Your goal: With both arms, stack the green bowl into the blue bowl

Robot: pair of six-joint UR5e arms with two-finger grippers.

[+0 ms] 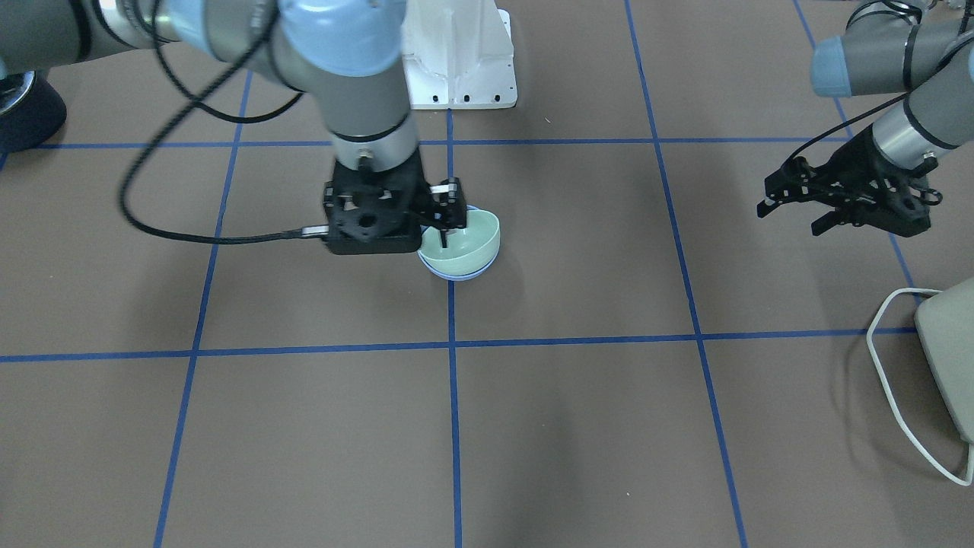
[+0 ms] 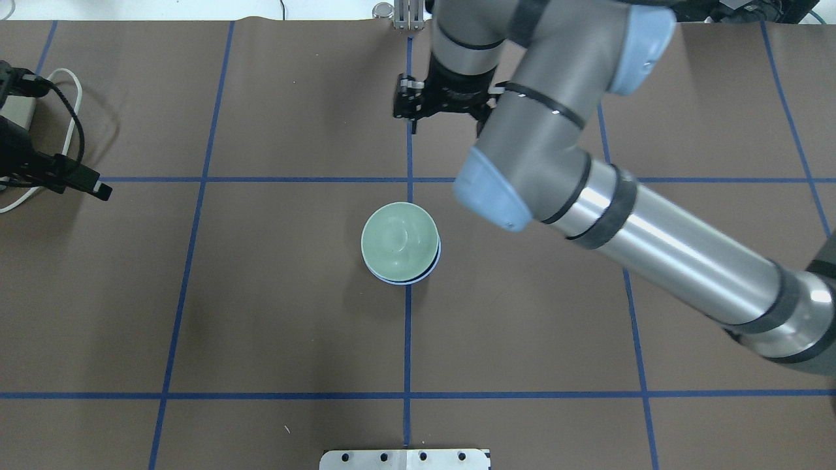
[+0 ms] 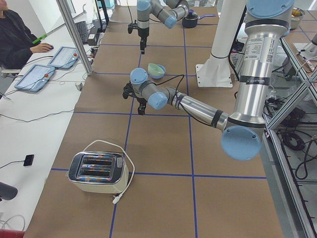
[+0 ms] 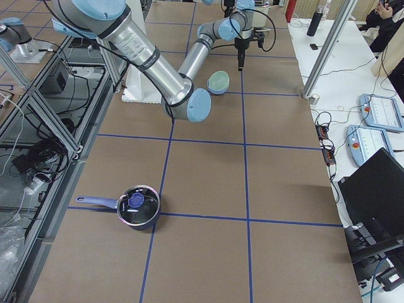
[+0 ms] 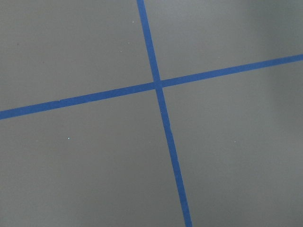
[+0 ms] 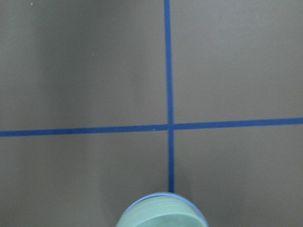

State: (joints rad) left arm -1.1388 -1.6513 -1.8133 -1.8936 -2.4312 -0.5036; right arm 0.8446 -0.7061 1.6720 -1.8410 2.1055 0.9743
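The pale green bowl [image 2: 398, 240] sits nested inside the pale blue bowl [image 2: 434, 264] at the table's middle, with only a thin blue rim showing; the pair also shows in the front view [image 1: 466, 243]. My right gripper [image 2: 447, 111] hangs above the table on the far side of the bowls, apart from them, and looks open and empty; the arm hides one finger. The right wrist view shows the green bowl's rim [image 6: 161, 215] at its bottom edge. My left gripper [image 1: 787, 217] is open and empty, far off to my left near the toaster.
A toaster [image 3: 96, 171] with a white cord [image 1: 883, 358] stands at the table's left end. A dark pot with a lid [image 4: 137, 205] stands at the right end. The white pedestal [image 1: 456, 53] is at the near edge. An operator [image 3: 15, 34] sits beyond the table.
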